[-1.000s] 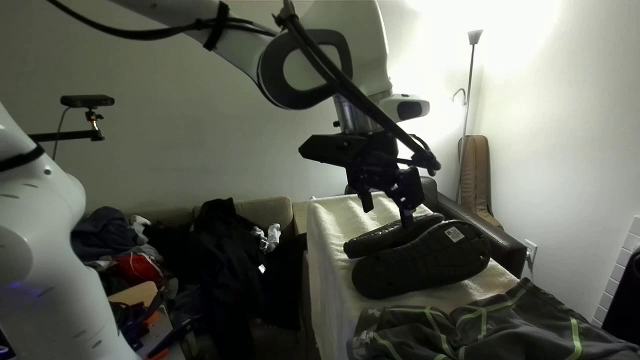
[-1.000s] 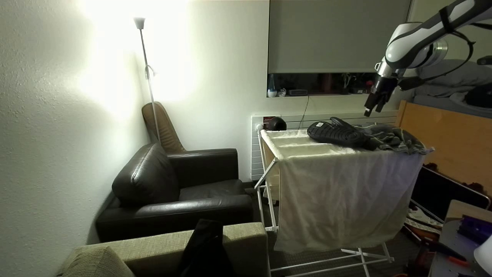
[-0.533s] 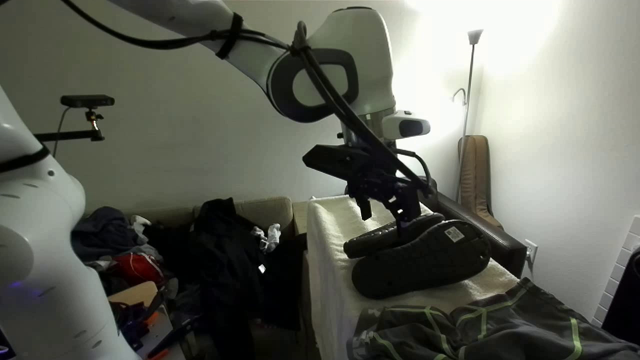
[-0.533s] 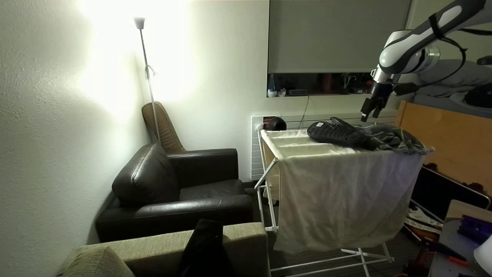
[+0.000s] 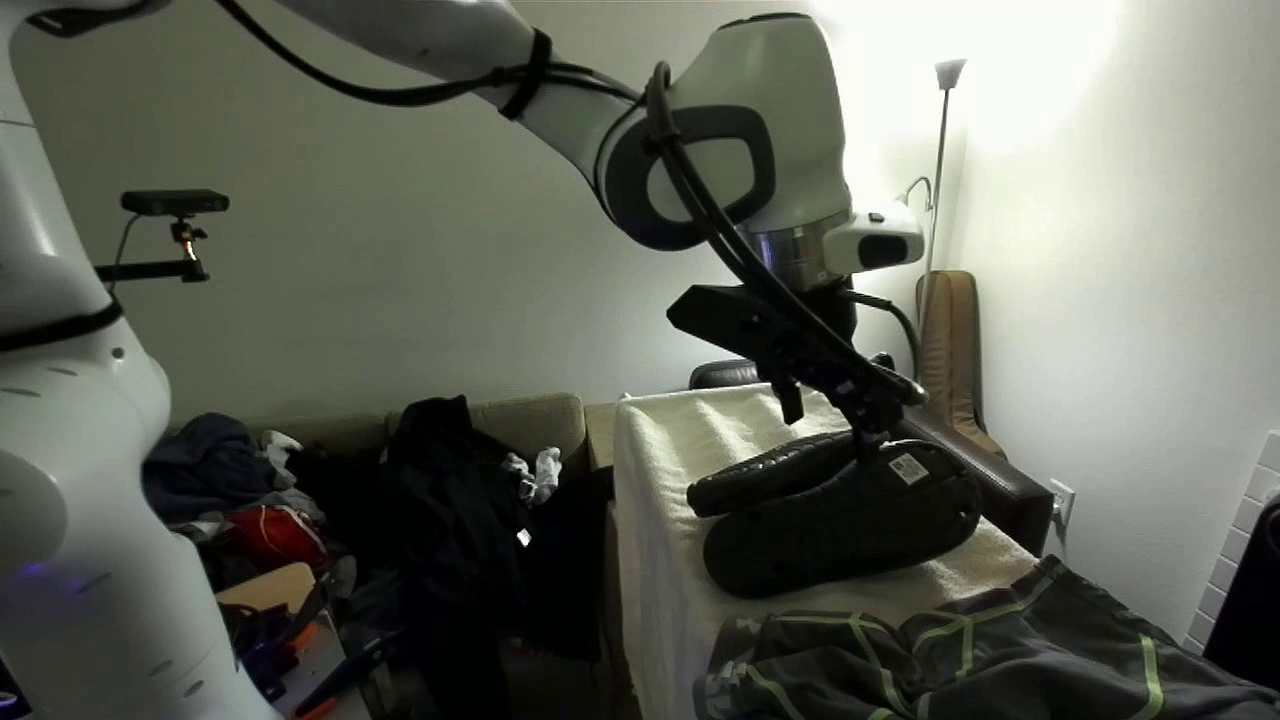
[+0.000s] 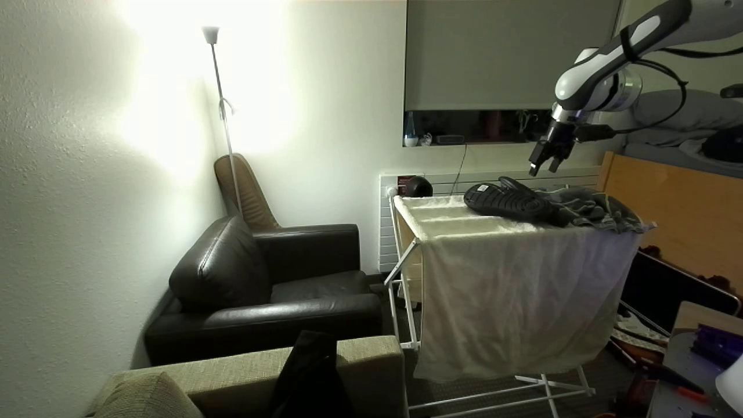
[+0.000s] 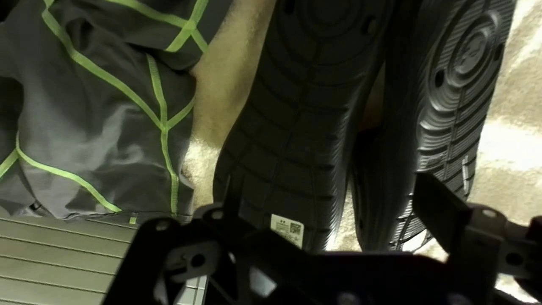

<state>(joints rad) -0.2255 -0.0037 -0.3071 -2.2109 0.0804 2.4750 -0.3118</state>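
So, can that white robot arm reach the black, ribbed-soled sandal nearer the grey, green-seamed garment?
Probably yes: the open black end effector hangs above that sandal, with nothing visible between them. The second black sandal, close beside it, might crowd a clean grip.

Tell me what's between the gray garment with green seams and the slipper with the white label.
A strip of cream towel separates the gray garment from the labeled slipper, as the wrist view shows.

A home living room, with leather armchair (image 6: 278, 313), floor lamp (image 6: 227, 129), drying rack (image 6: 401, 262).
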